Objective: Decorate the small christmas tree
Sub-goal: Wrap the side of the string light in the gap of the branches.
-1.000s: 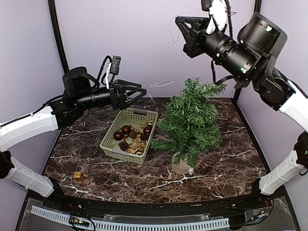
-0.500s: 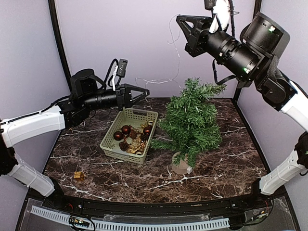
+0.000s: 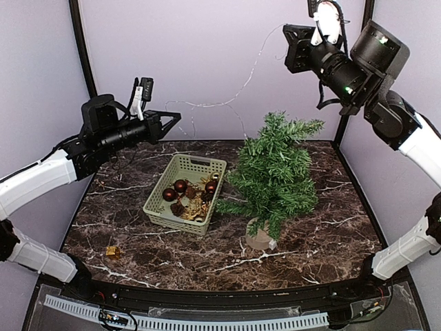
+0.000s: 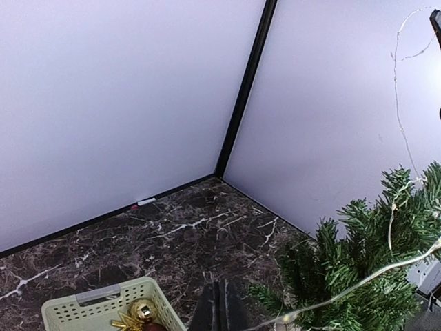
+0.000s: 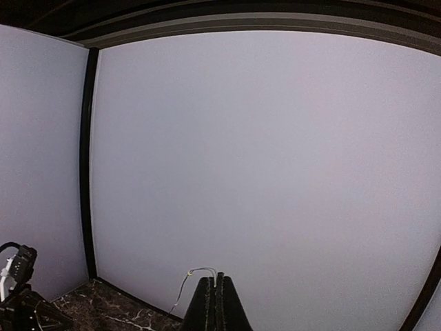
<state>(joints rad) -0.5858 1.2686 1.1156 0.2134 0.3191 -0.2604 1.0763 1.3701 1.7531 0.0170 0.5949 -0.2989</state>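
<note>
Lilac walls are closing in a dark marble table [image 3: 331, 227], and I am holding both arms up above it. I am keeping my left gripper [image 3: 177, 117] fully closed high over the table's back-left part. I am keeping my right gripper [image 3: 288, 47] closed too, higher up near the back wall. A thin light wire [image 3: 238, 91] is sagging between the two. At the right gripper it is coming out from between the fingertips, so I am pinching it there. At the left it is running right up to the tips (the pinch itself is too fine to see, but it looks gripped).

The small christmas tree [image 3: 275, 172] is standing upright on its round wooden base [image 3: 258, 238], right of centre on the table, just beside the basket [image 3: 157, 194] and below the wire's span. The pale green basket is sitting left of it and is holding dark red baubles [image 3: 180, 185] and gold ornaments [image 3: 196, 207]. A small gold piece [image 3: 112, 252] is lying alone near the front-left edge.

My left wrist camera is cutting off the basket and the tree at its lower edge. My right wrist camera is showing mostly bare wall. Parts of the wire are fading against the wall, so I am losing its exact course.
</note>
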